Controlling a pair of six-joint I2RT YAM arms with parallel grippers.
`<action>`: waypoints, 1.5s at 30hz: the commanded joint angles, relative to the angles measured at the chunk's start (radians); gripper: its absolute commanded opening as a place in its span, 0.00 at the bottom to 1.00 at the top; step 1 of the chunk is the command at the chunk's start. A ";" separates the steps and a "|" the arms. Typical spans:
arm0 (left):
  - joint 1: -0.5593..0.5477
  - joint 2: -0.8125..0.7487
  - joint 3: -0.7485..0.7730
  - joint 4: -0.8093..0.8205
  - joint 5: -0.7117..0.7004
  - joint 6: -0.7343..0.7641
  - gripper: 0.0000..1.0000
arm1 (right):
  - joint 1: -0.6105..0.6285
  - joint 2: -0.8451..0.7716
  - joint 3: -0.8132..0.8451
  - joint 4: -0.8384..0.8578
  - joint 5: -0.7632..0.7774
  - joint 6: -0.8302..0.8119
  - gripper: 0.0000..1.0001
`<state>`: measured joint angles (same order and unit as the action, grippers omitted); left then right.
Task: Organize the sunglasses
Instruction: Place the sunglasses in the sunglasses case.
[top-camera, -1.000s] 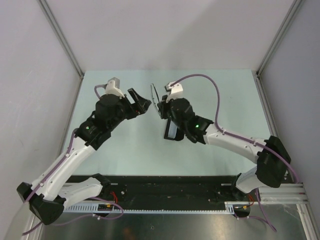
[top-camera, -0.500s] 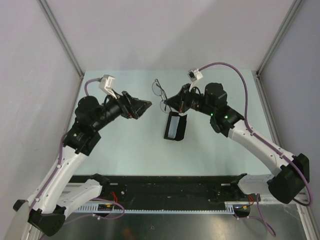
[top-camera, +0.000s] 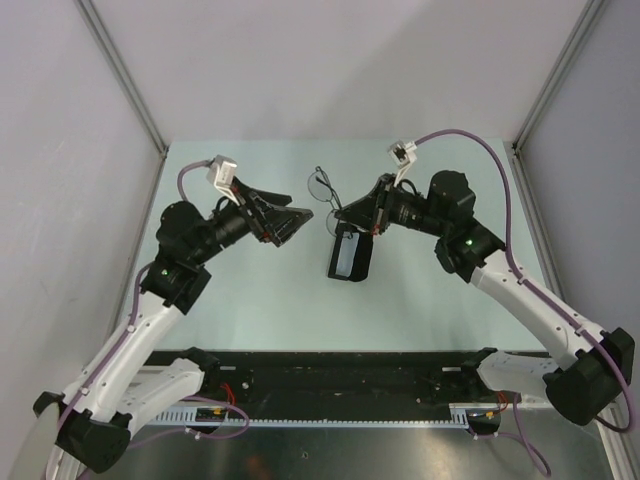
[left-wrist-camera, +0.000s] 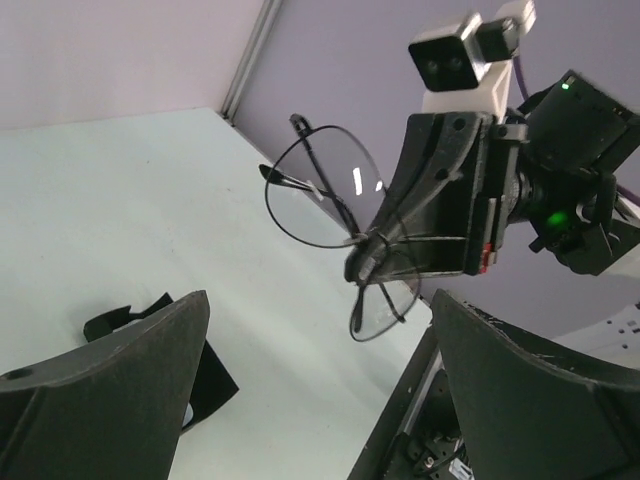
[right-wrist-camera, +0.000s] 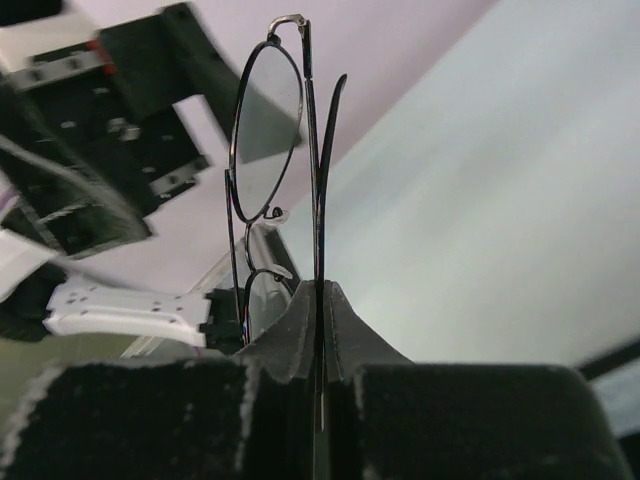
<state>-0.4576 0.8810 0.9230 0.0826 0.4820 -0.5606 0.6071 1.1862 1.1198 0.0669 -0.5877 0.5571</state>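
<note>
Right gripper (top-camera: 340, 216) is clamped tight on the sunglasses (top-camera: 322, 189), pinching them by the slim temple arms, lenses sticking out past its fingertips. The glasses are up in the air over the far middle of the table (top-camera: 250, 300), touching nothing but that grip. Left gripper (top-camera: 297, 224) hovers just left of them, jaws spread wide and holding nothing, aimed at the frame with a clear gap between. Under the right gripper, a black case (top-camera: 350, 258) lies on the table, a little nearer than the glasses.
</note>
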 joint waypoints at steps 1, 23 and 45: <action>0.007 0.003 -0.067 0.046 -0.071 -0.035 0.98 | -0.078 -0.039 -0.109 -0.001 0.095 0.136 0.00; -0.004 0.525 -0.214 0.091 -0.338 -0.288 0.63 | -0.083 0.139 -0.457 0.212 0.505 0.369 0.00; -0.038 0.843 -0.133 0.152 -0.292 -0.294 0.51 | 0.062 0.389 -0.410 0.267 0.733 0.371 0.00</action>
<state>-0.4862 1.7020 0.7582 0.2054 0.1761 -0.8478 0.6449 1.5509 0.6704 0.2867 0.0772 0.9310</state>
